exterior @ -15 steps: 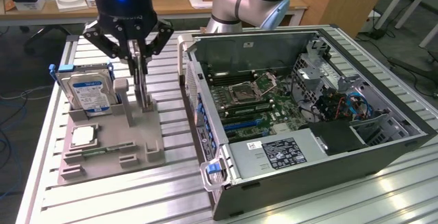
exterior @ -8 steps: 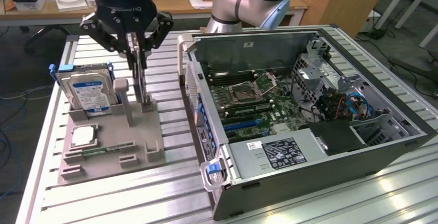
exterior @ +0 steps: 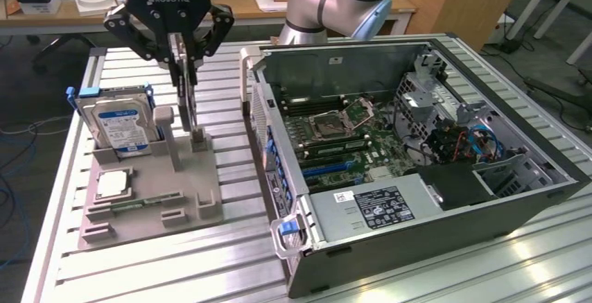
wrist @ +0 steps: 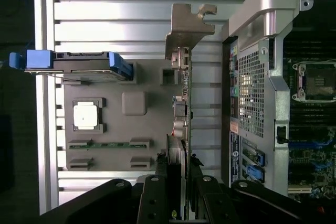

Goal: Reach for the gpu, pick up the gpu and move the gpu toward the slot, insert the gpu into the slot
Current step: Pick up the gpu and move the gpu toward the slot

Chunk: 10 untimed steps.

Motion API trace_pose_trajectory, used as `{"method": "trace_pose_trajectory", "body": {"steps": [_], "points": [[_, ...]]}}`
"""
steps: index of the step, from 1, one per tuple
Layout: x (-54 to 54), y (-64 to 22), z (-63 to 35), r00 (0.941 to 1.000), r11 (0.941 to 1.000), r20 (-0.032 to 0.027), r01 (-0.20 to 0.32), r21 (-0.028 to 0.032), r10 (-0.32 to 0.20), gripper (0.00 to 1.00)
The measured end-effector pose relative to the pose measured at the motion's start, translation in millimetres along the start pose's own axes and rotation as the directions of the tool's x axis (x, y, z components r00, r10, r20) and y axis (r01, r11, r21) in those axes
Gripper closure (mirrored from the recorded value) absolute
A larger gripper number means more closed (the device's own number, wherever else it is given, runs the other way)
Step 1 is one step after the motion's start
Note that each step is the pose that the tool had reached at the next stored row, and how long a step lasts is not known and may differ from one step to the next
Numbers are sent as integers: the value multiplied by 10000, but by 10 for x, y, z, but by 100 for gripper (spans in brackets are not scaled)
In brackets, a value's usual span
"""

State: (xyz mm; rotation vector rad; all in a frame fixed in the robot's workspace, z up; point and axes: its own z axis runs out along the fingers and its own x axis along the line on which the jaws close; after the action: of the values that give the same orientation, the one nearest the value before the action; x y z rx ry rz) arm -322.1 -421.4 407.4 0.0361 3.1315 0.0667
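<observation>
The gpu [exterior: 190, 109] hangs in the gripper above the grey holder [exterior: 148, 199], bracket end up, with the hard drive [exterior: 120, 126] beside it on that holder. Your end effector [exterior: 184, 74] is closed on the card's upper edge, one finger on each face. I judge you're in the pick-up step: grasp made, card already out of its groove. A clean move toward the slot calls for keeping the card vertical. The open computer case [exterior: 518, 199] with its blue slot [exterior: 324, 169] stands just beside on the counter [exterior: 185, 268].
</observation>
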Motion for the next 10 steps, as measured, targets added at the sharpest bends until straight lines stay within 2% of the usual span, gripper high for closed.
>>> {"method": "trace_pose_trajectory", "body": {"steps": [6, 10], "points": [[-5, 1, -4, 10000, 10000, -2, 0, 1, 0, 74], [-78, 2, -3, 10000, 10000, -1, -12, 1, 12, 74]]}}
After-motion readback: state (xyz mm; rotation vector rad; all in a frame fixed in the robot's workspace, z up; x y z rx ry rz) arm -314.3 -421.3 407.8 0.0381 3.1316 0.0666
